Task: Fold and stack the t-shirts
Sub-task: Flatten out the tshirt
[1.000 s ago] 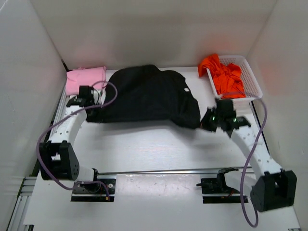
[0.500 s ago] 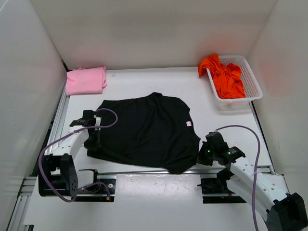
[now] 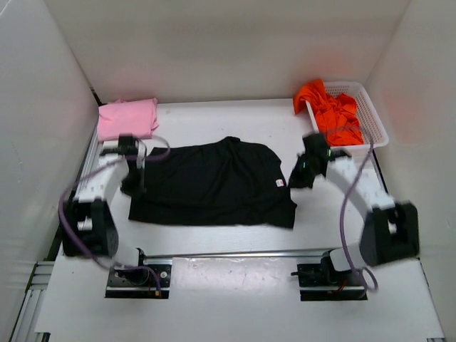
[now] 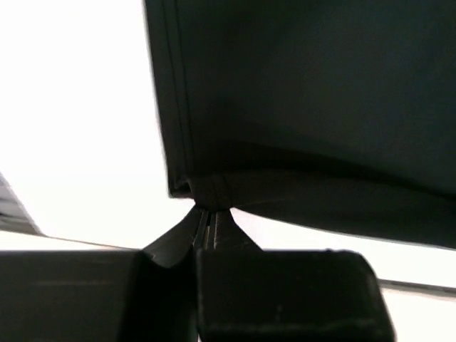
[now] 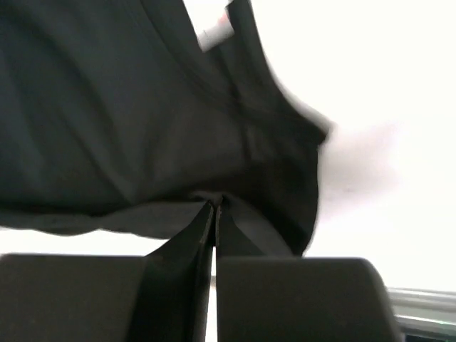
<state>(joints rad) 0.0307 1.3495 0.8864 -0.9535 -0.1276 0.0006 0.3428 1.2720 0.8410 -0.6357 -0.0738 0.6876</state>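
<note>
My left pincer [image 4: 205, 216] is closed tight, and its wrist camera shows a hemmed corner of the black t-shirt [image 3: 214, 187] nipped between the tips. My right pincer [image 5: 214, 206] is closed just as tight on the shirt's opposite edge, with dark cloth bunching right at its tips. So I have two pincers, both gripping the same garment, one on each side.

I count three t-shirts. The black one lies spread across the middle of the desk [image 3: 228, 120], and a small white label [image 3: 279, 183] shows near its right edge. Its near hem runs roughly parallel to the desk's near edge. From above I cannot tell whether the pinched edges are lifted off the surface, since both arms are blurred.

The pink t-shirt [image 3: 127, 118] sits folded in the far left corner, apart from the black one. The orange-red t-shirt [image 3: 329, 112] is crumpled in the single white mesh basket [image 3: 375, 121] at the far right corner. Part of it spills over the basket's left rim onto the desk.
</note>
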